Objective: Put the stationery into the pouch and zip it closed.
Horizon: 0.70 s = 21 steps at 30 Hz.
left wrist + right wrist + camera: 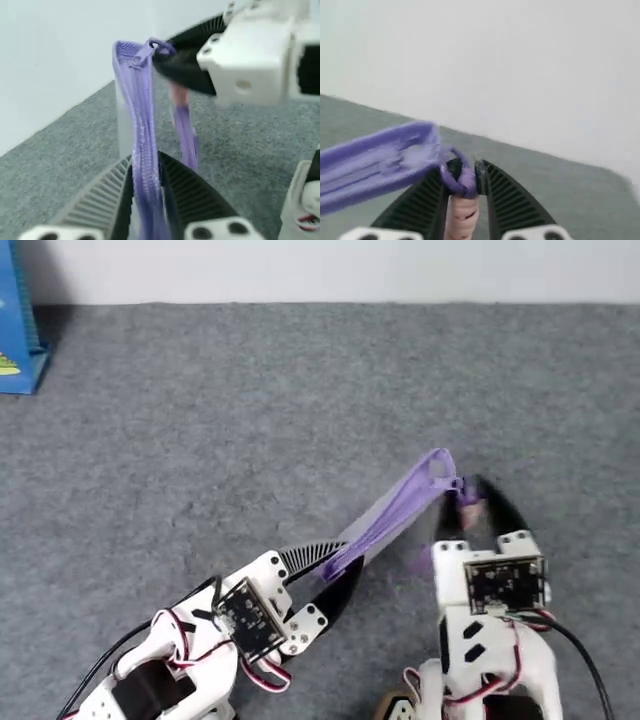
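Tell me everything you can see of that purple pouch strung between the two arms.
The pouch is slim, lilac and soft-looking, likely fabric or plastic, with a purple zipper running along its upper edge; the teeth look closed. It is stretched edge-up between the arms, apparently lifted off the grey table. The left gripper clamps one end, and the right gripper pinches the ring-shaped pull at the other, where a small pinkish tag hangs.

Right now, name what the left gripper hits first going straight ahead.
Probably the right gripper, pinching the zipper pull at the far end of the pouch the left gripper clamps; depth is unclear.
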### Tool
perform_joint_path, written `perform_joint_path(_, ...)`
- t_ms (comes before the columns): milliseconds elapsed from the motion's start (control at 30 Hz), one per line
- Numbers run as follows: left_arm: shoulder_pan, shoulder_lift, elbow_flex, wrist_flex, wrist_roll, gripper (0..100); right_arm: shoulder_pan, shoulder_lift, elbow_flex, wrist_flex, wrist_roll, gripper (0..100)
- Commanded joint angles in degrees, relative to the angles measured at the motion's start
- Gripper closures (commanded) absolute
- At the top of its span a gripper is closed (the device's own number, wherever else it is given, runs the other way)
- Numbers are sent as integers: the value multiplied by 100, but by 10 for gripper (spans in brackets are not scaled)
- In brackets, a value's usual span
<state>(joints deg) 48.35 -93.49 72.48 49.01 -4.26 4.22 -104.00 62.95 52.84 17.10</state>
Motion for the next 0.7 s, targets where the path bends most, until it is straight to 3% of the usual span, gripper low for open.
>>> perform_joint_path(0, -35, -26, -268, 273, -114, 990, 954, 84, 35, -611, 325, 991)
perform_joint_path(200, -35, -26, -312, 413, -123, 990, 1921, 84, 369, -1297, 756, 991)
perform_joint_path(433, -220, -26, -312, 387, -114, 989, 2026, 31, 563, -1191, 677, 980)
perform_joint_path(567, -1020, -26, -277, 18, -70, 982, 1560, 31, -35, 57, 114, 809)
perform_joint_path(667, -1530, -26, -259, -132, 220, 920, 998, 31, -396, 822, -105, 688)
